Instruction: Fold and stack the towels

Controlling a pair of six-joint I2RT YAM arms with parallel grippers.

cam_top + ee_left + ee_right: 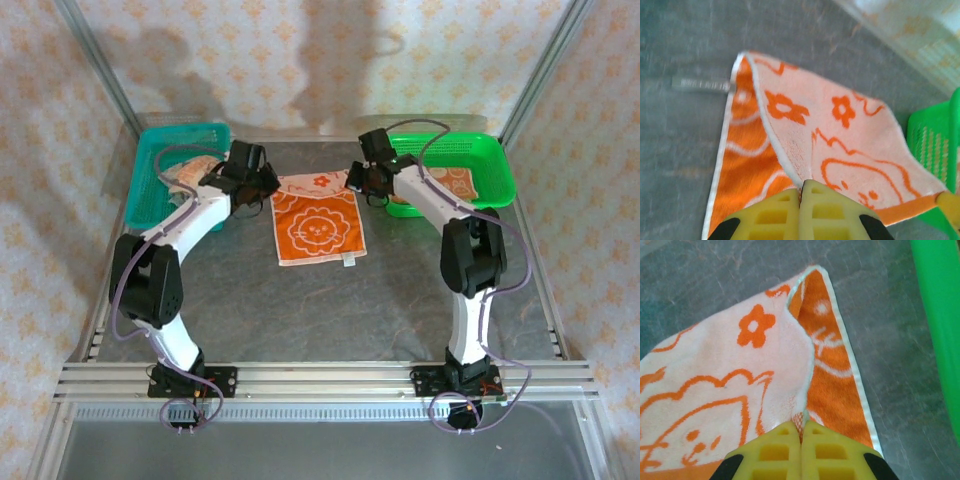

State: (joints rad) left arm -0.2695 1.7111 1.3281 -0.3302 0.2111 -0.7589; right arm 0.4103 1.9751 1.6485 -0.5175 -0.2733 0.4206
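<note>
Moving the left gripper [801, 187] and right gripper [801, 429], each clenched on a corner of the towel [318, 230], level and together should lay the fold square.

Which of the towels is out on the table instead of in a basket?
The orange lion-face towel in the middle, its far edge pinched by the left gripper and right gripper. The rest lie in the teal basket and green basket.
</note>
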